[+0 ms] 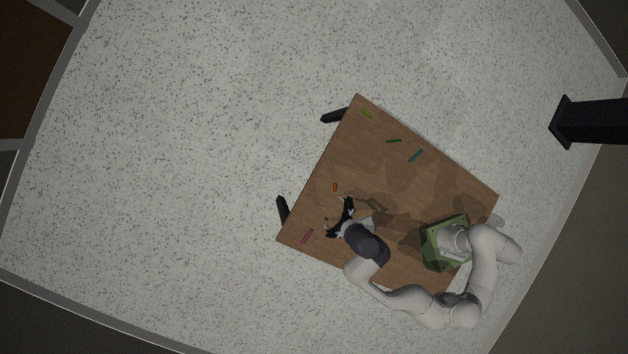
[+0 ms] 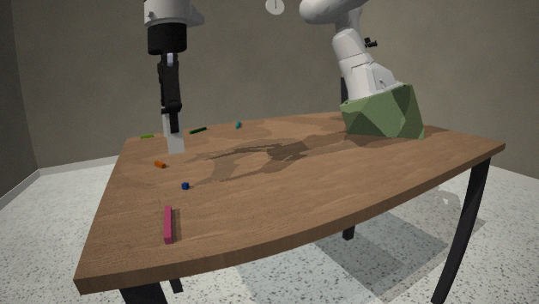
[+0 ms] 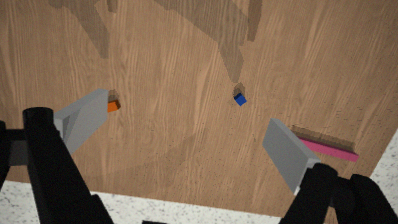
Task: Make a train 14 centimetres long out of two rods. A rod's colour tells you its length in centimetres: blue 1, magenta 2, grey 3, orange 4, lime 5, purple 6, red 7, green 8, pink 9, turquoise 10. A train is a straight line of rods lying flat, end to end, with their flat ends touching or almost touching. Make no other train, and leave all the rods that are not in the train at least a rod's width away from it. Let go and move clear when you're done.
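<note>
My tool (image 3: 192, 135) hangs above the surface (image 2: 326, 180) with its fingers spread wide, gripping nothing. In the wrist view the orange rod (image 3: 114, 106) shows just past one fingertip, the blue rod (image 3: 240, 100) lies on bare wood between the two fingers, and the pink rod (image 3: 330, 149) lies just beyond the other finger, close along the surface's edge, with floor showing past it. From the exterior view the orange rod (image 2: 160, 164), blue rod (image 2: 184, 185) and pink rod (image 2: 168, 224) run in a loose line toward the near left corner, each well apart from the next. Far off, near the opposite edge, lie the lime rod (image 2: 147, 136), green rod (image 2: 197, 130) and turquoise rod (image 2: 238, 124). Open wood stretches between these two groups. My base (image 2: 386, 113) sits by the middle of the right edge.
</note>
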Robot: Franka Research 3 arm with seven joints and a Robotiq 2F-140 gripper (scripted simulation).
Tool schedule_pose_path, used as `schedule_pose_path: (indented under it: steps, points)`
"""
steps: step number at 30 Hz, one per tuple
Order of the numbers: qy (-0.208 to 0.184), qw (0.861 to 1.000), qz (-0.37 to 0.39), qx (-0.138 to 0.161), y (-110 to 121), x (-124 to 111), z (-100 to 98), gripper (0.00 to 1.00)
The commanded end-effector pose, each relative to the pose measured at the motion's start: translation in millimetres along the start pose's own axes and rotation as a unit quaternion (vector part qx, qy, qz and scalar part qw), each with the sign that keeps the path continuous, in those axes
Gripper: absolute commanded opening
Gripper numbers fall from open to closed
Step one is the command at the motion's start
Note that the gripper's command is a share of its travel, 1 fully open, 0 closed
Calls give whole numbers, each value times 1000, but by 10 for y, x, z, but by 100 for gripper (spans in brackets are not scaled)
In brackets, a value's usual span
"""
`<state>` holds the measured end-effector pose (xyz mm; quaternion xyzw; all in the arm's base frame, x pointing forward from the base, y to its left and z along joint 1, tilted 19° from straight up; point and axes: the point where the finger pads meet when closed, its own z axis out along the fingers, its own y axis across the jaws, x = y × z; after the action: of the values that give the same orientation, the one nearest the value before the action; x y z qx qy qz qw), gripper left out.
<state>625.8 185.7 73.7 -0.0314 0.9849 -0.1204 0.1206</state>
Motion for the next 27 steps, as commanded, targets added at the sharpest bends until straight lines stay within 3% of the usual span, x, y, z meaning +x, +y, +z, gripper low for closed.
schedule_pose_path:
  steps: [1, 5, 24, 27]
  points:
    - [1, 1000, -12, 1, 28, -6, -4, 100]
    - [0, 995, -103, 4, 185, -62, 0, 100]
    - [1, 964, -266, 9, 481, -150, 7, 100]
    - [1, 951, -308, 9, 559, -170, 9, 100]
